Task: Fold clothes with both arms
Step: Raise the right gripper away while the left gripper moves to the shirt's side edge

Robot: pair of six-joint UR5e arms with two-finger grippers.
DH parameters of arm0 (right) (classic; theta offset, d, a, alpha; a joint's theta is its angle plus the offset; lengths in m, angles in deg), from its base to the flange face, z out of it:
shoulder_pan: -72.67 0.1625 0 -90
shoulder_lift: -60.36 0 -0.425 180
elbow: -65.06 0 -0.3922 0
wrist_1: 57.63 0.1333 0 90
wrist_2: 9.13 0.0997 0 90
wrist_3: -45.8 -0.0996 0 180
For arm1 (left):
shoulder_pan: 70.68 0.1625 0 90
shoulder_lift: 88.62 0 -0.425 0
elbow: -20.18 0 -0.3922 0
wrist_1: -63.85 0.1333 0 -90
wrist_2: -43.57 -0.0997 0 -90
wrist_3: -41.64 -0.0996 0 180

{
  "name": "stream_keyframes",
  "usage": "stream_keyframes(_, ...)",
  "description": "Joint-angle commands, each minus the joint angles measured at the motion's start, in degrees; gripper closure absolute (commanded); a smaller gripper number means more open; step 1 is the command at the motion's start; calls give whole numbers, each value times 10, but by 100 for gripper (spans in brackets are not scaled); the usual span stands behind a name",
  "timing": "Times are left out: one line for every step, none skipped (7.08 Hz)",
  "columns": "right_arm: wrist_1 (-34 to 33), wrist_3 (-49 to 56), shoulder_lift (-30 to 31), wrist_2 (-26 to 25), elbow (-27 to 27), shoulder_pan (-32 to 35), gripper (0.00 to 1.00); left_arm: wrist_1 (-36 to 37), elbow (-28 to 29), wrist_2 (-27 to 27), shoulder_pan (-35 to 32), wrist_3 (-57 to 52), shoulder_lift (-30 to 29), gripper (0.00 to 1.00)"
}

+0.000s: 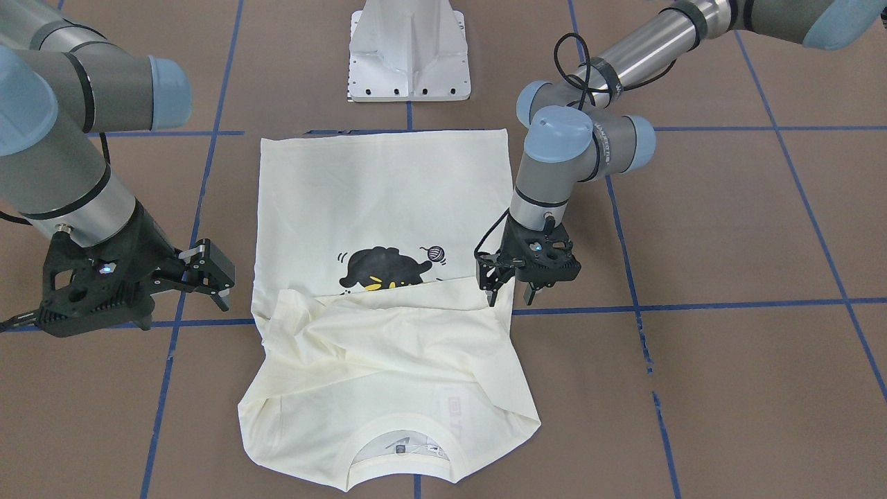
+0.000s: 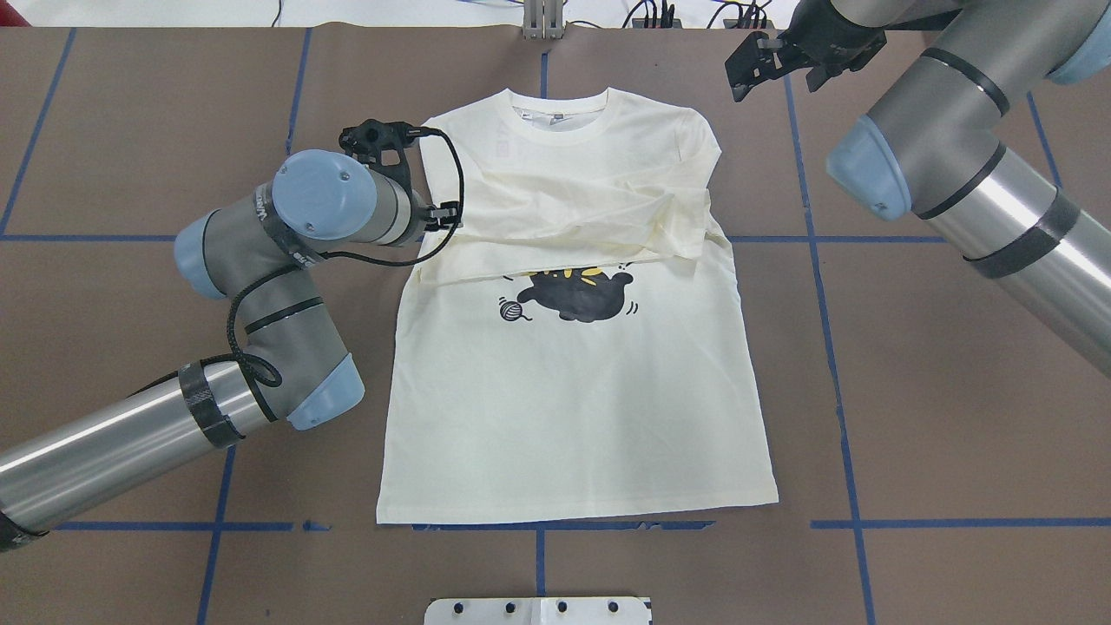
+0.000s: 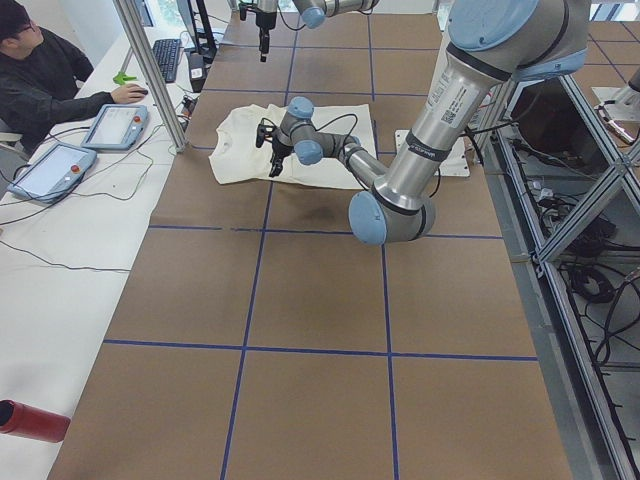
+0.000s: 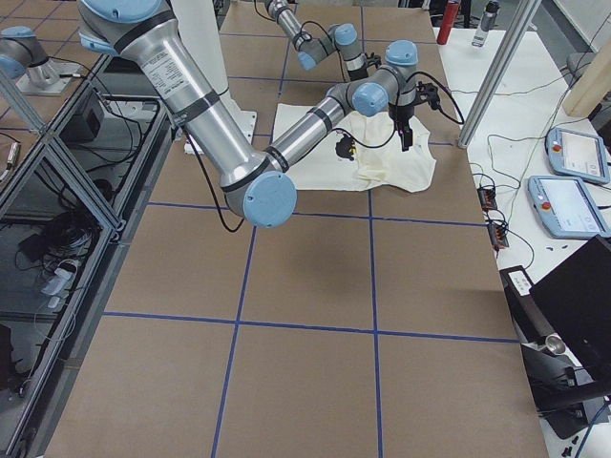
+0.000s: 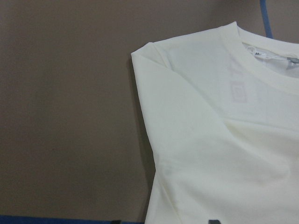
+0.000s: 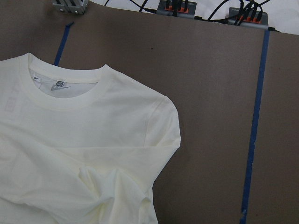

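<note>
– where are we seeing the t-shirt (image 1: 388, 201)?
– it is lying print-up in the middle of the brown worktop (image 1: 727, 222), with its hem towards the white pedestal (image 1: 409, 55) and its collar away from it. both sleeves are lying folded across the chest and covering part of the cat print (image 1: 384, 269).
– and the left gripper (image 1: 511, 294)?
– we are finding it at the shirt's edge, beside the folded sleeve, jaws apart. one finger is hanging over the cloth, though we cannot tell if it is touching. from overhead, the left arm (image 2: 286, 226) is blocking our sight of it.
– the right gripper (image 1: 211, 277)?
– it is hovering off the shirt's other side, clear of the cloth, jaws apart and gripping nothing.
– what else are we noticing around?
– blue tape lines (image 1: 693, 305) are crossing the worktop. power strips (image 6: 175, 7) are sitting past the collar. a person (image 3: 45, 75) is sitting alongside with two tablets (image 3: 115, 125) in front of them.
</note>
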Motion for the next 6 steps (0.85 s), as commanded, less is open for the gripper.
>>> stream_keyframes(0,0,2,0,0,0,0,-1,5,-19,15,-1,-2,36)
stream_keyframes(0,-1,2,0,1,0,0,-1,5,-19,16,-2,-4,49)
stream_keyframes(0,-1,2,0,2,0,0,-1,5,-19,16,-2,-4,76)
stream_keyframes(0,-2,2,-1,3,0,0,0,5,-22,16,-2,-4,93)
stream_keyframes(0,-3,3,-1,5,0,0,0,6,-32,16,-3,-4,93)
stream_keyframes(0,-3,4,-2,6,0,0,0,6,-33,16,-6,-4,90)
